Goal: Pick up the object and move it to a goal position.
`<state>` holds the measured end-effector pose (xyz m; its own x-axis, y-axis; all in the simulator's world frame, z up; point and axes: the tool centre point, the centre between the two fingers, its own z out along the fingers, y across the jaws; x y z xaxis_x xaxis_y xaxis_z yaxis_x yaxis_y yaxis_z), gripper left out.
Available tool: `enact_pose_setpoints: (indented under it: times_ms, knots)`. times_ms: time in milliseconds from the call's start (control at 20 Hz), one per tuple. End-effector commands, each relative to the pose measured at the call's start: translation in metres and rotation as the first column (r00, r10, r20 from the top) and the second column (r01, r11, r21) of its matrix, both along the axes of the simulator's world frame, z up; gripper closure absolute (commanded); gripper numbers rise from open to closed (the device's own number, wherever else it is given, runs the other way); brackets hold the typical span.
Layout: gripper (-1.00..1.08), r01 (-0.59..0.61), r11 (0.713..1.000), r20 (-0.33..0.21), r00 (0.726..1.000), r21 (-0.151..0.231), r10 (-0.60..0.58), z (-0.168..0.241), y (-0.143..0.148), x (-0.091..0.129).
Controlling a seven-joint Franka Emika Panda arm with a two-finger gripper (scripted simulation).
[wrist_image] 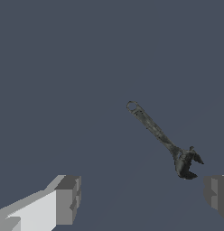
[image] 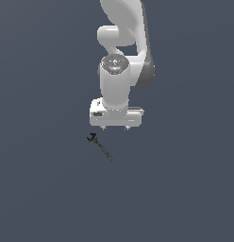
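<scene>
I see the wrench lying flat on the grey floor, untouched, nowhere near lifted. My gripper hangs just beside its knobby head, fingers spread apart and empty. Grasp, lift and carry all remain; no goal marker shows.

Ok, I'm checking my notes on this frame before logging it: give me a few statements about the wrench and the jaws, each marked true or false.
1. The wrench lies on the floor, ungripped. True.
2. The gripper has its jaws shut. False: they stand wide apart.
3. The wrench lies diagonally in the exterior view. True.
4. The wrench sits squarely between the jaws. False: its head lies near one finger, its shaft reaching away beyond them.
</scene>
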<state>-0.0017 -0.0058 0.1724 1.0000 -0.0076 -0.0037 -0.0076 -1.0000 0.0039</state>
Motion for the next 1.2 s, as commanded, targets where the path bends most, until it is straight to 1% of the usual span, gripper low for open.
enact_pose_setpoints:
  times_ms: [0, 550, 850, 1150]
  knots:
    - [-0.92, 0.000, 1.000, 0.000, 1.000, 0.000, 0.000, 0.000, 0.000, 0.000]
    - [-0.92, -0.034, 0.999, -0.006, 0.999, -0.012, 0.034, 0.011, 0.013, -0.004]
    - [-0.92, -0.053, 0.999, -0.006, 0.999, -0.012, 0.053, 0.006, 0.009, -0.003]
    - [-0.92, -0.110, 0.994, -0.007, 0.994, -0.011, 0.110, -0.006, -0.002, 0.000]
